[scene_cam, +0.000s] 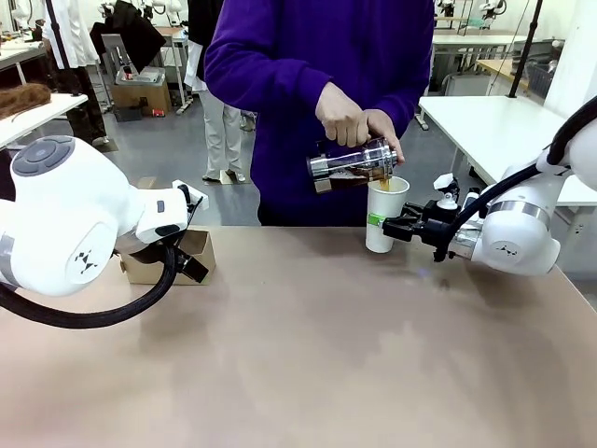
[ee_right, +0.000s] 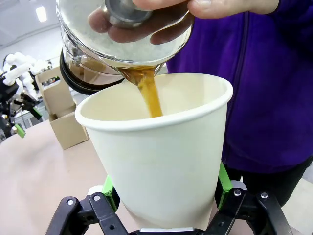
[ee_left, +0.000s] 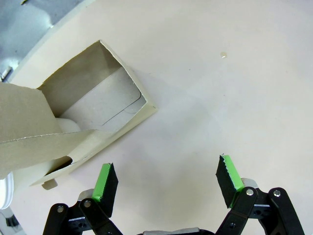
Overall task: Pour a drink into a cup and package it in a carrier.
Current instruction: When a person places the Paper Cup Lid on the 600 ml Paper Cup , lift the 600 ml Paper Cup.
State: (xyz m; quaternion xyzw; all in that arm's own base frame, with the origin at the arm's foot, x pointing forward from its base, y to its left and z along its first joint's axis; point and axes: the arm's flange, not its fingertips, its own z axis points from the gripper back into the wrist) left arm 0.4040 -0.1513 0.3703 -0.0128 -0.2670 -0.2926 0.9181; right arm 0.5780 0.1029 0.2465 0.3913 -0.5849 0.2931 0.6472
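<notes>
The tall white paper cup (scene_cam: 384, 217) stands upright on the table at the far right, with my right gripper (scene_cam: 399, 227) shut on its lower half. A person's hands (scene_cam: 353, 119) tip the glass press jug (scene_cam: 353, 164) over the rim. A thin brown stream of the drink (ee_right: 149, 95) falls into the cup (ee_right: 161, 161), whose sides are pressed by green pads (ee_right: 109, 188). The brown cardboard carrier (scene_cam: 173, 257) sits at the table's far left. My left gripper (ee_left: 166, 181) hangs open and empty just beside the carrier (ee_left: 93, 112).
The tan table (scene_cam: 308, 355) stretches bare between the two arms. The person in a purple top (scene_cam: 298, 56) stands at the far edge behind the cup. A white table (scene_cam: 494, 121) lies beyond at the right.
</notes>
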